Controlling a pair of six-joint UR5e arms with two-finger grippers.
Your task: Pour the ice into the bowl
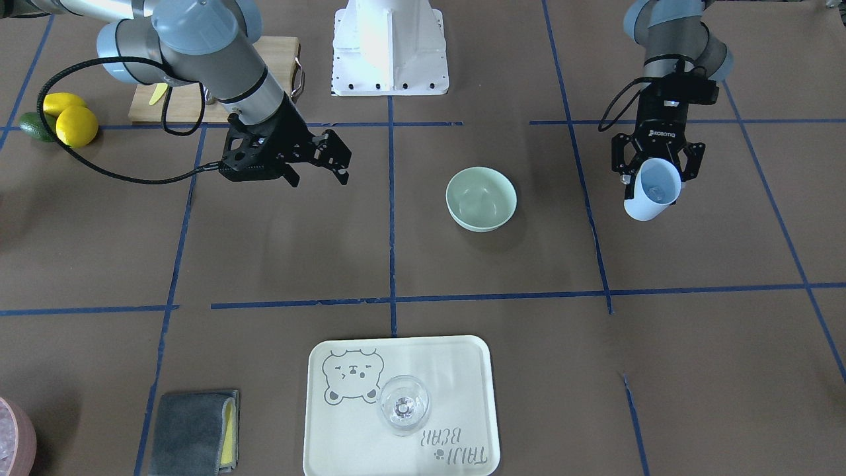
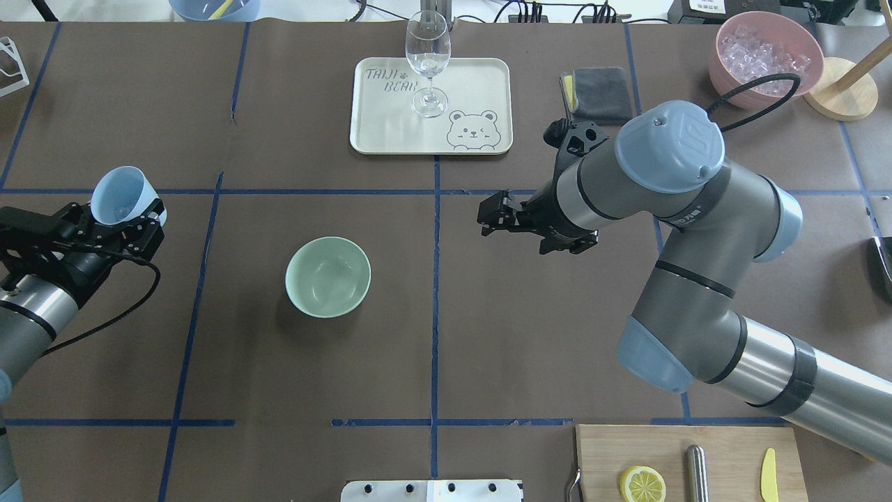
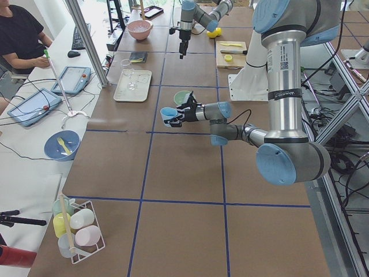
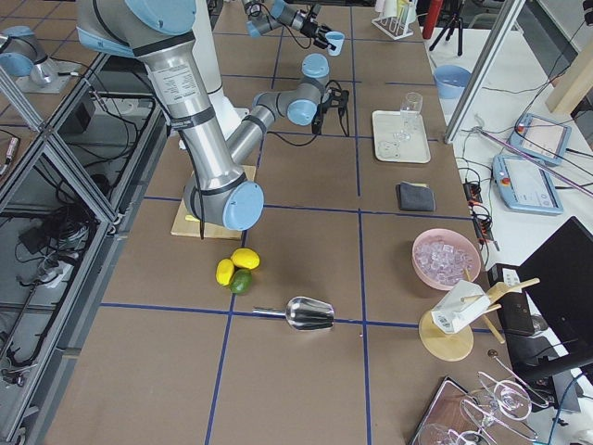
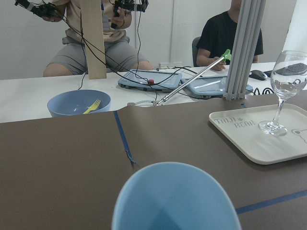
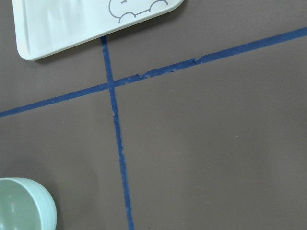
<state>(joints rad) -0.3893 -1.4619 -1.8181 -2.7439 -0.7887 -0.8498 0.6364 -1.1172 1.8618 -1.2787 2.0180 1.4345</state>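
Two grippers are hanging over the table, and only one is carrying anything. The left gripper (image 1: 653, 177) is clamping its fingers (image 1: 624, 173) widely around a light blue cup (image 1: 652, 192), one finger on each side of its body near the rim. It is holding the cup clear of the table and tilting it, so the mouth is facing up and outward. A little ice (image 1: 656, 193) is glinting faintly at the bottom of the cup; I cannot count the cubes. The bowl (image 1: 480, 198) is sitting upright on the brown table, well apart from the cup, toward the table's middle, and nothing is touching it. Its inside is looking bare in both the front and overhead views. The right gripper (image 1: 316, 173) is hovering on the bowl's other side with its jaws spread wide, gripping nothing and touching nothing. Its wrist camera is catching only the bowl's rim at the lower left corner and a corner of the tray (image 6: 62, 33). A glass (image 2: 426, 63) is standing on that tray.
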